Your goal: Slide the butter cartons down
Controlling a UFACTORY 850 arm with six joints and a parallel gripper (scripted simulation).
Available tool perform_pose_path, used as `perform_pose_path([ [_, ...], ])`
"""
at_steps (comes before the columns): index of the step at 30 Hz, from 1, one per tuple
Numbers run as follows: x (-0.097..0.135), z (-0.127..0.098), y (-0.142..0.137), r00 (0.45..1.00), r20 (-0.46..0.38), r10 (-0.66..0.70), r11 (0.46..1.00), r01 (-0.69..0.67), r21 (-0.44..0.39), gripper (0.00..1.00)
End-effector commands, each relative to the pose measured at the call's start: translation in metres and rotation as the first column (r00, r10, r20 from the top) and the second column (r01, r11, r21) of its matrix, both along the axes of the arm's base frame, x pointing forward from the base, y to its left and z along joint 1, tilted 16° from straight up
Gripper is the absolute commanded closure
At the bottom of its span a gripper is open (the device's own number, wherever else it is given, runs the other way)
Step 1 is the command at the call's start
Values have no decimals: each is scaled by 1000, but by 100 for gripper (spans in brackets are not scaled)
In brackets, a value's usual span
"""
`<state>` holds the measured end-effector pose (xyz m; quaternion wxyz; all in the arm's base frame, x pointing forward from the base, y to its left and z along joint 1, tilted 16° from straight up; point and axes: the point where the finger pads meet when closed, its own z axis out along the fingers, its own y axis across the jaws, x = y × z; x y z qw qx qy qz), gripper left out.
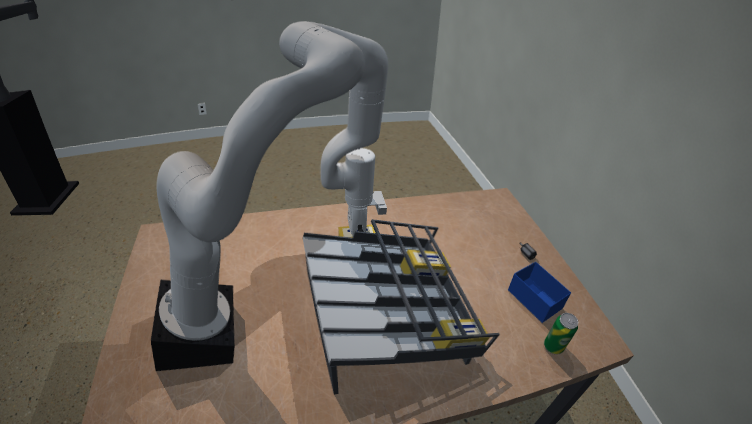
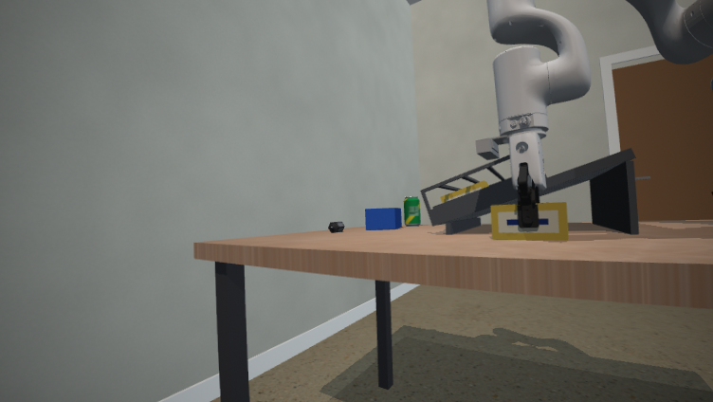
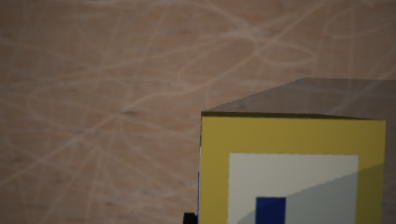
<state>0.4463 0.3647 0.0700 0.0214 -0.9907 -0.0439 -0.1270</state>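
The dark sloped shelf (image 1: 389, 294) with five lanes stands on the table. One yellow butter carton (image 1: 423, 262) lies in the second lane from the back, low on the slope under the grid. Another butter carton (image 1: 457, 331) lies at the bottom stop of the nearest lane. The third butter carton (image 2: 529, 228) stands on the table behind the shelf and also shows in the wrist view (image 3: 292, 170). My gripper (image 2: 527, 219) reaches straight down and is shut on this third carton, which rests on the table.
A blue bin (image 1: 538, 290), a green can (image 1: 560, 332) and a small black object (image 1: 527, 250) lie to the right of the shelf. The robot base (image 1: 192, 326) stands at the table's left.
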Motion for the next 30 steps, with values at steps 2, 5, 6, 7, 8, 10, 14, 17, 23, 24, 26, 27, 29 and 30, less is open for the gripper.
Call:
perform_pose_path([
  [2, 0, 1, 1, 1000, 1, 0, 1000, 0, 1, 100],
  [5, -18, 69, -3, 1000, 1, 0, 1000, 0, 1, 100],
  [6, -20, 74, -3, 1000, 1, 0, 1000, 0, 1, 100],
  [7, -23, 85, -4, 1000, 1, 0, 1000, 0, 1, 100],
  [8, -26, 97, -4, 1000, 1, 0, 1000, 0, 1, 100],
  [10, -26, 97, -4, 1000, 1, 0, 1000, 0, 1, 100],
  [14, -26, 97, -4, 1000, 1, 0, 1000, 0, 1, 100],
  [17, -26, 97, -4, 1000, 1, 0, 1000, 0, 1, 100],
  [23, -48, 170, -8, 996, 20, 88, 996, -88, -31, 100],
  [24, -52, 182, -9, 996, 20, 88, 996, -88, -31, 100],
  [26, -59, 213, -9, 996, 20, 88, 996, -88, -31, 100],
  [27, -63, 226, -10, 996, 20, 88, 996, -88, -31, 100],
  [29, -70, 251, -11, 996, 20, 88, 996, -88, -31, 100],
  [30, -70, 252, -11, 996, 20, 88, 996, -88, -31, 100],
])
